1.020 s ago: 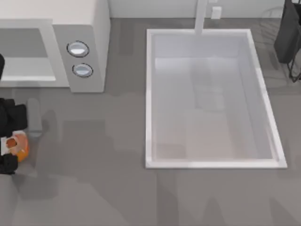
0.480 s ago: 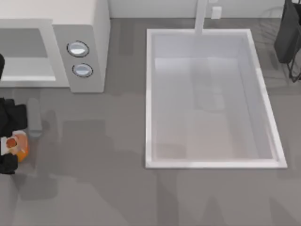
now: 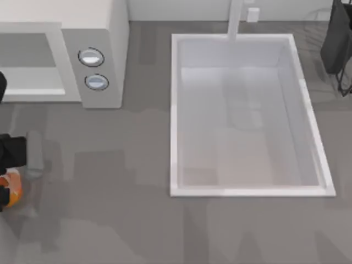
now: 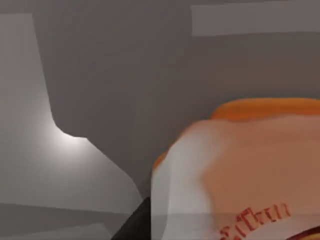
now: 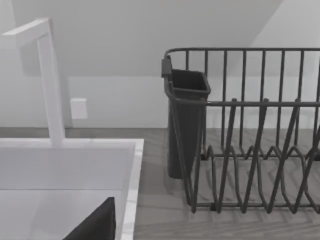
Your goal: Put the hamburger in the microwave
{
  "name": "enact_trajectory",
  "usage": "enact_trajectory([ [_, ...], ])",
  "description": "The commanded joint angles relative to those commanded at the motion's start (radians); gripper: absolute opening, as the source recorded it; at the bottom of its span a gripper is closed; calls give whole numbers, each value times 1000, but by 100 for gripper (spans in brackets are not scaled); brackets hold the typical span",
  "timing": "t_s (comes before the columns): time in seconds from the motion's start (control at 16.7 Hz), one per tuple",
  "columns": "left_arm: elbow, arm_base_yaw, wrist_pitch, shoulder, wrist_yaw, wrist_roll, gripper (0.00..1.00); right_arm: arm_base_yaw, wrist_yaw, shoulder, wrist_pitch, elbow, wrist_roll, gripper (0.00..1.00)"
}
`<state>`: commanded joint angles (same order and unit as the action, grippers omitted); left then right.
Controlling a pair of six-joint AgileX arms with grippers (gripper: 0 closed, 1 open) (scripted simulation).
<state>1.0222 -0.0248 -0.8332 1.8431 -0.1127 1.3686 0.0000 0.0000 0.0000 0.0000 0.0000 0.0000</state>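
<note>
sink (image 3: pixel 175 110) right of centre | faucet (image 5: pixel 50 80) behind | rack (image 5: pixel 250 150), likely for dishes, beside

The hamburger (image 4: pixel 250 165) looms close, orange bun with a pale, red-marked patch, above the grey countertop (image 4: pixel 115 80)

The hamburger (image 3: pixel 11 190) and left pincer (image 3: pixel 4 181) are cut off by the top view's left edge.

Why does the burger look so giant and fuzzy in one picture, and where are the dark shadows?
In the left wrist view the hamburger sits right up against the camera, so it looks huge and soft-edged. In the top view soft grey shadows lie on the counter near the left hand. In the right wrist view the dish rack looks crisp.
</note>
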Motion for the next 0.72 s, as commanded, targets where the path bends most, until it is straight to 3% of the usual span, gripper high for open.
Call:
enact_trajectory([
  [0.3, -43, 27, -87, -78, -64, 28, 0, 0, 0, 0, 0, 0, 0, 100],
  [0.72, 218, -22, -261, -80, 67, -13, 0, 0, 0, 0, 0, 0, 0, 100],
])
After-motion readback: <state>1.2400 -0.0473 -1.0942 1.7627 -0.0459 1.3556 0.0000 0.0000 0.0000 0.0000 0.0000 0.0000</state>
